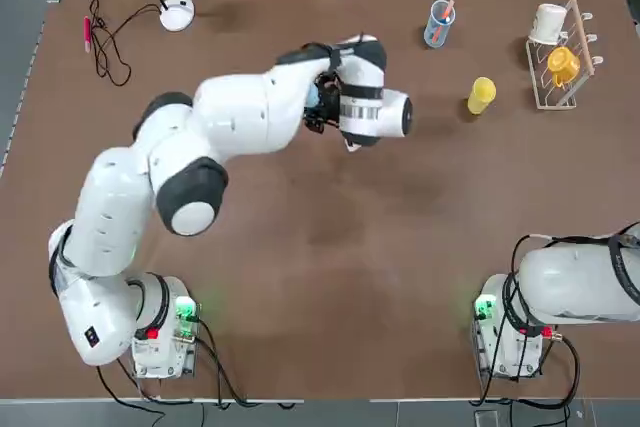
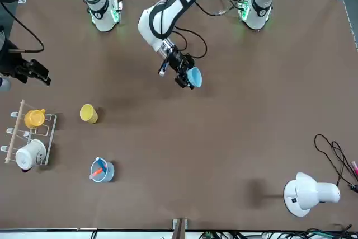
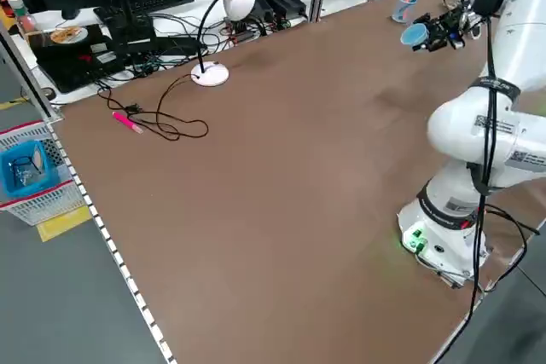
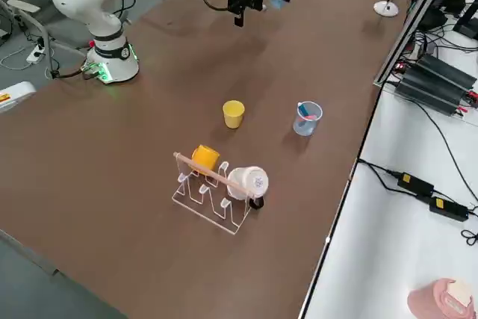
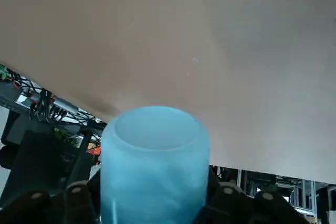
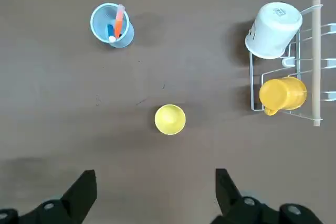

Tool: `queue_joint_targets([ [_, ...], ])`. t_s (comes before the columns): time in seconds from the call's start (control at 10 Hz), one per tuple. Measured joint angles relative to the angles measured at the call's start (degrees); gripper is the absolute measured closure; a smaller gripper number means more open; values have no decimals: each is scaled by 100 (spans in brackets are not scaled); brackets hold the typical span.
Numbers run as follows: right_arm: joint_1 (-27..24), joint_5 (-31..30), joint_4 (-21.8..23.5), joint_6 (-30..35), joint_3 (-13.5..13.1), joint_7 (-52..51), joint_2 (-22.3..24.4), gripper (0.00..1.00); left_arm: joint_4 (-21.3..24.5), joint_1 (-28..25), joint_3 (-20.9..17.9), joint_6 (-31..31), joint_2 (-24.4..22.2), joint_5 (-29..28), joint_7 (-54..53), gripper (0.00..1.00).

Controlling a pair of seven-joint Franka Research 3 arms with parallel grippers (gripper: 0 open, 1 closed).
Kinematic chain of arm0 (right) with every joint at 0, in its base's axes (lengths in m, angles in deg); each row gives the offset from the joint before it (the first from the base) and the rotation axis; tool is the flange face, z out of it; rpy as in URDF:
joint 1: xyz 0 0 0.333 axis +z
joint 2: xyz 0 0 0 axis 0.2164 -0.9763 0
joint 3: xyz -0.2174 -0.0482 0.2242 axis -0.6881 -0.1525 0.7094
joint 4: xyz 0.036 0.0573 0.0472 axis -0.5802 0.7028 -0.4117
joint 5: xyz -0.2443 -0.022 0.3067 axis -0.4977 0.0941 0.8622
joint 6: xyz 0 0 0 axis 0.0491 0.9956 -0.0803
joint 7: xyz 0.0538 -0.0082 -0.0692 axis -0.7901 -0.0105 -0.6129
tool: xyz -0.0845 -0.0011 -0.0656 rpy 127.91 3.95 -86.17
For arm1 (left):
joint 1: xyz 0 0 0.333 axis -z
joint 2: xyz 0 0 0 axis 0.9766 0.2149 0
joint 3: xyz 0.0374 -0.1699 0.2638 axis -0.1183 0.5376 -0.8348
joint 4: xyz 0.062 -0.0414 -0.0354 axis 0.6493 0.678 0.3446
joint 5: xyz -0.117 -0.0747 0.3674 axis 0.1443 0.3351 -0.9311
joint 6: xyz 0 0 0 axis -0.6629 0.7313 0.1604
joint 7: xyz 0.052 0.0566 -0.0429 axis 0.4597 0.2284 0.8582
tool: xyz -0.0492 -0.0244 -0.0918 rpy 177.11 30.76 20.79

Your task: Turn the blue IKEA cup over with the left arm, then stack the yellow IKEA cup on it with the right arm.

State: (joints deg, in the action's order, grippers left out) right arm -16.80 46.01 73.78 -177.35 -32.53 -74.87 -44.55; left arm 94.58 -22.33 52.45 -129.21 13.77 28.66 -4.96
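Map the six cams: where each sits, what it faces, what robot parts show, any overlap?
Top: overhead; both arms, left gripper holding blue cup.
Front: across the table, facing the bases; blue cup held aloft.
Left side: raised, diagonal; left arm, lamp.
Right side: raised, diagonal; rack, yellow cup.
Left wrist: blue cup between its fingers.
Right wrist: looks down, right gripper open above the yellow cup.
Shared: top and front both show both cups.

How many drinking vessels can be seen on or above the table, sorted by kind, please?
Plain plastic tumblers: 2, the blue IKEA cup held in the left gripper and the yellow IKEA cup on the table.
Mugs on the rack: 2, the white mug and the orange-yellow mug.
Clear glass with sticks: 1.
Total: 5.
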Motion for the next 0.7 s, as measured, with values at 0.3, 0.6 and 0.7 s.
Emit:
queue_joint_targets([
  [0.3,-1,0,8,0,-2,0,0,0,-43,25,-28,-455,336,-5,334,32],
  [0.6,-5,0,51,-1,-4,0,-1,0,-66,74,-56,-920,513,-281,450,32],
  [0.7,-5,0,53,-2,-4,0,-1,0,-68,97,-56,-953,563,-367,465,32],
])
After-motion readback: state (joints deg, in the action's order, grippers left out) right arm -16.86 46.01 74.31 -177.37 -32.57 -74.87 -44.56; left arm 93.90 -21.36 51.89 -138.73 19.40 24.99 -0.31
